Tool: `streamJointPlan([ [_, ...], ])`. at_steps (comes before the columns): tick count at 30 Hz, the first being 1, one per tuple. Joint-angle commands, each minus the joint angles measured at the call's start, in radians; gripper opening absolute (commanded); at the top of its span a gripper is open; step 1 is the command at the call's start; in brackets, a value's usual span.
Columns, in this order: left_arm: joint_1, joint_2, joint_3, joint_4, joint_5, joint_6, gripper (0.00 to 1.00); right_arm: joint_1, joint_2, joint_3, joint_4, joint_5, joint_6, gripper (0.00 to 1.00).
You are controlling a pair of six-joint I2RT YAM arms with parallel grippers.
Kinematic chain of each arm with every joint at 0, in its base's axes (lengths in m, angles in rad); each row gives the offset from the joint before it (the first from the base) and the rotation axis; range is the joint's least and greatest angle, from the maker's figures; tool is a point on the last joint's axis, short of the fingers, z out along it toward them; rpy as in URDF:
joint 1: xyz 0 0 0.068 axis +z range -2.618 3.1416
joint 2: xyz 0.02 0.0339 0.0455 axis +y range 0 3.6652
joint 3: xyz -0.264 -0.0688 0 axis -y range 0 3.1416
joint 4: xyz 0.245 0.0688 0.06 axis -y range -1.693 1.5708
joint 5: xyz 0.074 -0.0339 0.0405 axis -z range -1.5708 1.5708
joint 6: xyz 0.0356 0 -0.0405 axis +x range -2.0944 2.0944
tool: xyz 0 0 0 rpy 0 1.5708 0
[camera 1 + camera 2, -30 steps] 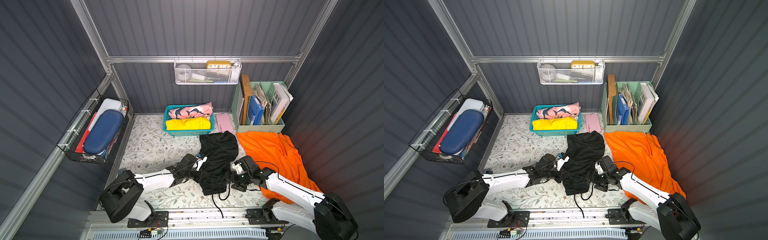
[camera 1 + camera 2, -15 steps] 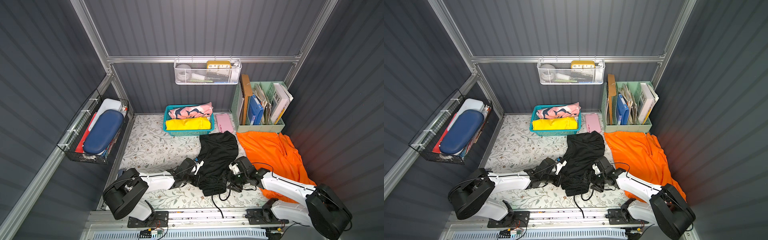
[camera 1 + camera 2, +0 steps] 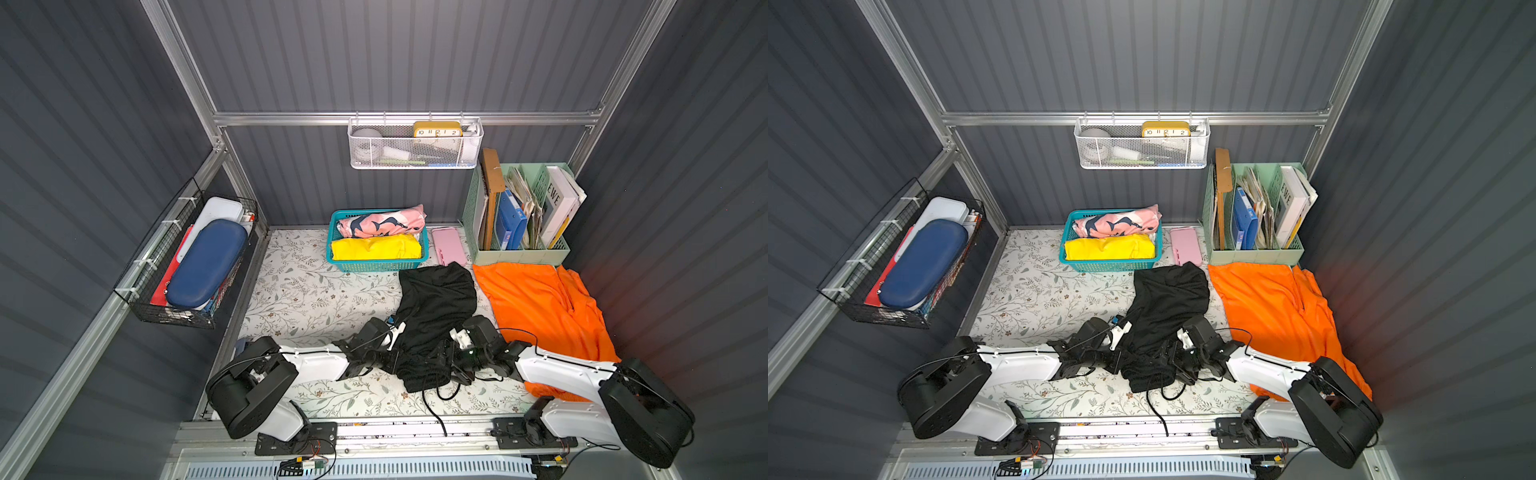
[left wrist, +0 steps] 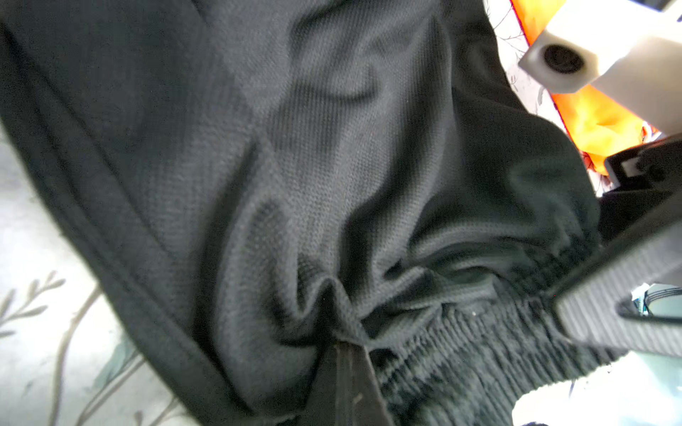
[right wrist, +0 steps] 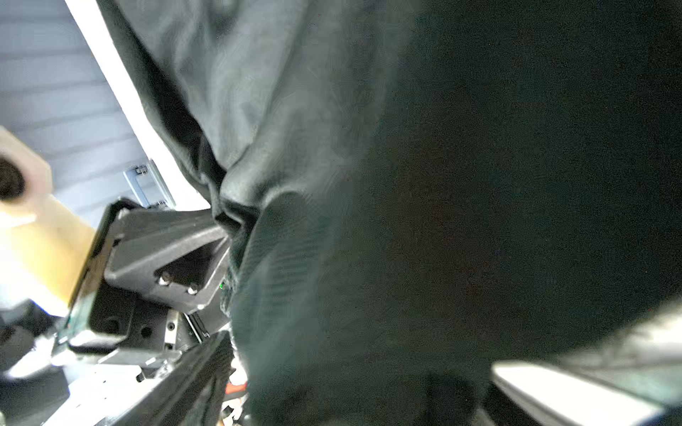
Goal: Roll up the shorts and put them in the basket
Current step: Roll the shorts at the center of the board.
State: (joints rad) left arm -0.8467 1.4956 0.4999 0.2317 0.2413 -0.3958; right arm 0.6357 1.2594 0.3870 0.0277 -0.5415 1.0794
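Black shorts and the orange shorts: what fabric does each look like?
The black shorts look like matte knit mesh, with a fine grid texture and ribbed elastic waistband. The orange shorts seem thin, smooth woven synthetic, slightly shiny, with crisp creases.

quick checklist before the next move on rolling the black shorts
1. Left gripper shut on black shorts by the waistband: ok
2. Right gripper hold: not yet, fabric sits between its open fingers
3. Black shorts lying flat: not ok, bunched
4. Drawstring tucked in: not ok, trails toward the front rail
5. Orange shorts kept out: ok, lying beside
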Motion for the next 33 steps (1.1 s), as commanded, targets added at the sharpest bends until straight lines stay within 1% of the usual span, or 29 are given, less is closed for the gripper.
streamJointPlan([
  [1,-0.005,0.022,-0.027,-0.038,-0.009,-0.012,0.01,0.006,0.050,-0.039,-0.052,0.073,0.023,0.75],
  [5,-0.006,-0.003,-0.032,-0.029,0.001,-0.009,0.02,0.007,0.052,-0.028,-0.030,0.078,0.033,0.58],
  [10,-0.005,-0.032,-0.024,-0.019,0.010,0.011,0.03,0.006,0.056,-0.001,-0.028,0.084,0.034,0.46],
  [12,-0.004,-0.038,-0.011,-0.029,0.010,0.024,0.06,0.006,0.056,0.005,-0.029,0.086,0.034,0.40],
  [14,-0.005,-0.053,0.001,-0.040,0.009,0.040,0.10,0.006,0.051,0.012,-0.031,0.087,0.034,0.33],
  [15,-0.005,-0.063,0.008,-0.041,0.010,0.048,0.15,0.006,0.047,0.015,-0.031,0.089,0.034,0.29],
  [16,-0.004,-0.081,0.013,-0.044,0.006,0.056,0.23,0.006,0.043,0.020,-0.032,0.091,0.035,0.24],
  [18,-0.005,-0.123,0.019,-0.048,0.002,0.078,0.37,0.006,0.031,0.034,-0.044,0.099,0.033,0.12],
  [19,-0.004,-0.149,0.021,-0.045,0.008,0.097,0.49,0.006,0.025,0.048,-0.053,0.105,0.031,0.05],
  [20,-0.004,-0.177,0.022,-0.042,0.019,0.128,0.68,0.006,0.020,0.062,-0.059,0.107,0.031,0.00],
  [21,-0.005,-0.204,0.024,-0.042,0.011,0.156,0.82,0.006,0.015,0.073,-0.064,0.109,0.032,0.00],
  [22,-0.005,-0.226,0.040,-0.058,0.011,0.181,0.94,0.006,0.012,0.086,-0.071,0.112,0.034,0.00],
  [23,-0.005,-0.242,0.054,-0.085,0.015,0.207,0.99,0.004,0.007,0.099,-0.079,0.116,0.036,0.00],
  [28,-0.011,-0.262,0.139,-0.185,-0.005,0.357,1.00,0.000,-0.015,0.133,-0.109,0.133,0.044,0.00],
  [30,-0.044,-0.259,0.152,-0.203,-0.051,0.412,1.00,-0.006,-0.023,0.133,-0.105,0.131,0.053,0.00],
  [33,-0.123,-0.257,0.144,-0.188,-0.137,0.492,1.00,-0.015,-0.036,0.123,-0.102,0.127,0.067,0.00],
])
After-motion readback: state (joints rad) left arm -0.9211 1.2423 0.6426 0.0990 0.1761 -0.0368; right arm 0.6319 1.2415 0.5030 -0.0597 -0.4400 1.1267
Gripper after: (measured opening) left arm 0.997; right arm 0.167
